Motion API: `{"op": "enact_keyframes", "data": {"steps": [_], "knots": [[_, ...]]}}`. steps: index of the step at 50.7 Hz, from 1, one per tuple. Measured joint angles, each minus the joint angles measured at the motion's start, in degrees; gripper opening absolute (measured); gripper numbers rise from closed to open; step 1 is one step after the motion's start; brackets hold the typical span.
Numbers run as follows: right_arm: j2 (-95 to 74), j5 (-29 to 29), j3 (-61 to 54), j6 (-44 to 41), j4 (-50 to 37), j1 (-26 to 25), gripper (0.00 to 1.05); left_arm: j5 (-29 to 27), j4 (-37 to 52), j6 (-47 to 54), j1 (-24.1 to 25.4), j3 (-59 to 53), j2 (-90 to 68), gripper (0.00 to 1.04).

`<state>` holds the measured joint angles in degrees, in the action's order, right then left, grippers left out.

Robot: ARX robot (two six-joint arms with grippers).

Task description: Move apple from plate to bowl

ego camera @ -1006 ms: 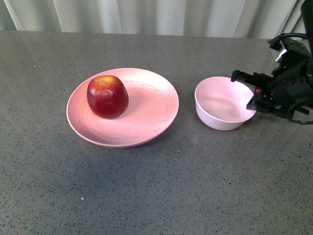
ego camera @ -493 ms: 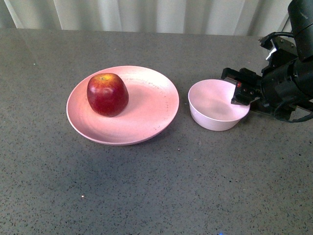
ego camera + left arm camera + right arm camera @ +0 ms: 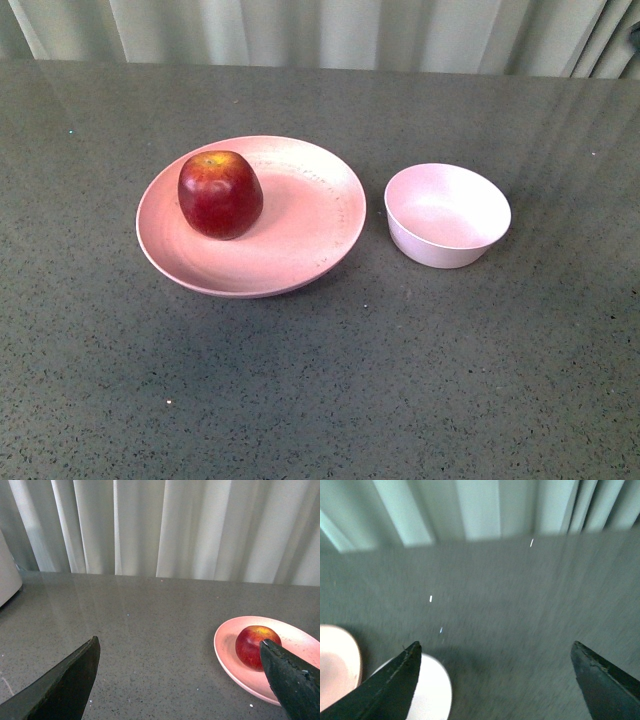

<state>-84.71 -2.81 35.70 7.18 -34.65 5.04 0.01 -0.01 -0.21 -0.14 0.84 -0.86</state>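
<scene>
apple [image 3: 220, 195] near plate [image 3: 300, 235] rim; bowl [image 3: 441, 246] apart

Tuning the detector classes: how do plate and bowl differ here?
The plate is wide, shallow, salmon pink; the bowl is small, deeper, paler. The plate holds the apple; the bowl is empty. Both are round, upright on the grey table.
</scene>
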Motion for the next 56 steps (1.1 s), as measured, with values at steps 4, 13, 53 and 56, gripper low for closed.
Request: {"op": "enact_keyframes", "data": {"steps": [4,13,53,56], "knots": [[8.6,0.0,-10.3,-4.0,-14.0,-2.0,0.69,0.0,0.0,0.0,0.0,0.0,0.0,0.96],[17.9,2.8,-21.0,-6.2,-16.5,-5.0,0.28,0.0,0.0,0.0,0.0,0.0,0.0,0.96],[47.9,2.8,-34.4,-7.0,-1.2,-5.0,0.02,0.0,0.0,0.0,0.0,0.0,0.0,0.96],[49.6,2.8,-34.4,-7.0,0.4,-5.0,0.02,0.0,0.0,0.0,0.0,0.0,0.0,0.96]]}}
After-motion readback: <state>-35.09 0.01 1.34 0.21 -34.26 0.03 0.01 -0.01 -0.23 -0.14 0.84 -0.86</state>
